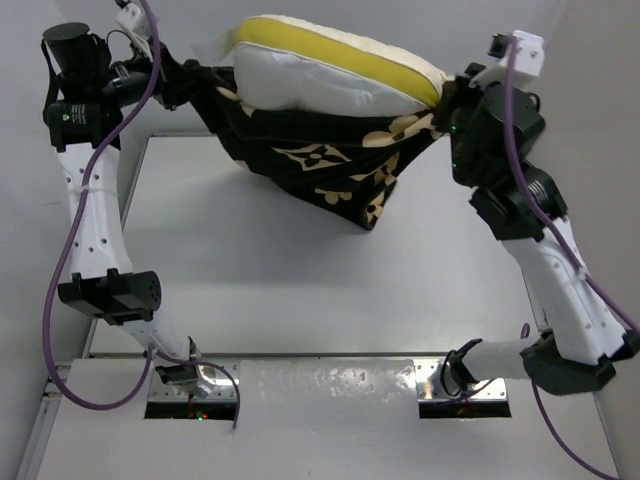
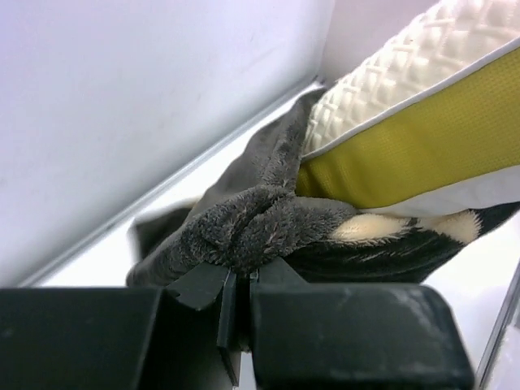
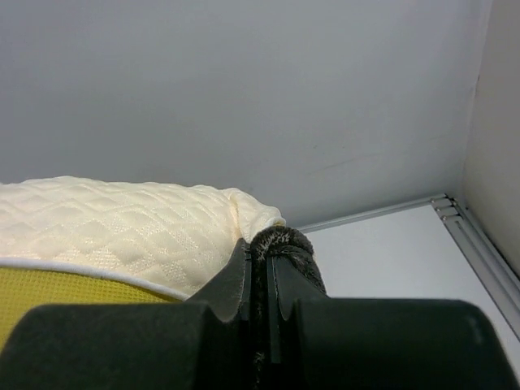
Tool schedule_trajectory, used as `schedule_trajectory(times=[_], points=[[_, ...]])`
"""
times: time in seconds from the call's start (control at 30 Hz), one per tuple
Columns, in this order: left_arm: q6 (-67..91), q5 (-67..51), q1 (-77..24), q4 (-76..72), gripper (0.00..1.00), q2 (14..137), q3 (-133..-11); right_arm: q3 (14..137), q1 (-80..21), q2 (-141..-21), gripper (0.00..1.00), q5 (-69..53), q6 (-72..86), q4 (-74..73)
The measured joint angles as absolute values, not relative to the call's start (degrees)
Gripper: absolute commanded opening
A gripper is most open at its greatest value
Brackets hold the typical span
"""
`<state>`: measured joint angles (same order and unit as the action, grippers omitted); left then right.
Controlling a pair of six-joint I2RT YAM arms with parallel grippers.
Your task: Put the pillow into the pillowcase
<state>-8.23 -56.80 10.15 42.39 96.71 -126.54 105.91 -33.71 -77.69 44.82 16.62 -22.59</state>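
Both arms hold the pillowcase [image 1: 320,170] up off the counter [image 1: 300,280] like a sling, probably so the pillow [image 1: 330,75] drops in. It sits half in, top exposed. Left gripper [image 2: 240,280] is clamped on a bunched case edge, right gripper [image 3: 260,256] on the opposite edge. Wrist views show the pinches; only the top view shows the sag.
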Motion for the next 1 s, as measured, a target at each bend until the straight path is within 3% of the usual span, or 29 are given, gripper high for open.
schedule_trajectory(times=[0.23, 0.37, 0.5, 0.57, 0.63, 0.73, 0.77, 0.8, 0.83, 0.9, 0.97, 1.0], points=[[0.4, -58.9, 9.5, 39.6, 0.0, 96.8, -129.0, 103.7, -33.7, -69.4, 0.0, 39.9, 19.9, -21.6], [4.3, -59.7, 9.1, 39.1, 0.0, 98.3, -130.8, 106.8, -33.4, -70.1, 0.13, 37.7, 22.0, -22.5], [7.2, -60.0, 9.1, 35.6, 0.0, 98.6, -131.1, 106.6, -33.3, -69.9, 0.1, 36.6, 23.1, -22.1], [7.8, -60.4, 8.9, 34.2, 0.0, 97.8, -128.6, 103.2, -33.1, -68.6, 0.1, 36.1, 23.8, -21.5], [7.8, -60.6, 8.3, 33.6, 0.0, 96.9, -124.7, 99.0, -33.1, -67.1, 0.18, 35.5, 24.9, -21.9], [6.3, -59.9, 7.5, 35.6, 0.0, 96.7, -120.7, 92.1, -33.1, -65.5, 0.22, 34.3, 27.0, -22.8], [5.7, -59.4, 7.2, 36.7, 0.0, 96.7, -119.9, 90.1, -33.1, -65.3, 0.21, 33.8, 27.6, -23.1], [4.8, -58.6, 7.0, 37.6, 0.0, 96.7, -119.2, 88.2, -33.1, -64.9, 0.07, 33.2, 28.4, -23.3], [4.1, -57.9, 6.7, 38.6, 0.0, 96.7, -118.6, 86.0, -33.0, -64.6, 0.0, 32.4, 28.9, -23.4], [2.9, -56.9, 6.4, 39.7, 0.0, 96.7, -117.3, 82.1, -33.0, -63.9, 0.0, 31.0, 30.7, -23.2], [1.5, -56.3, 6.4, 40.3, 0.0, 96.7, -116.1, 79.3, -32.9, -62.6, 0.23, 30.2, 32.5, -22.5], [1.0, -56.1, 6.4, 40.6, 0.0, 96.7, -115.8, 78.3, -32.9, -61.8, 0.26, 29.8, 33.2, -22.5]])
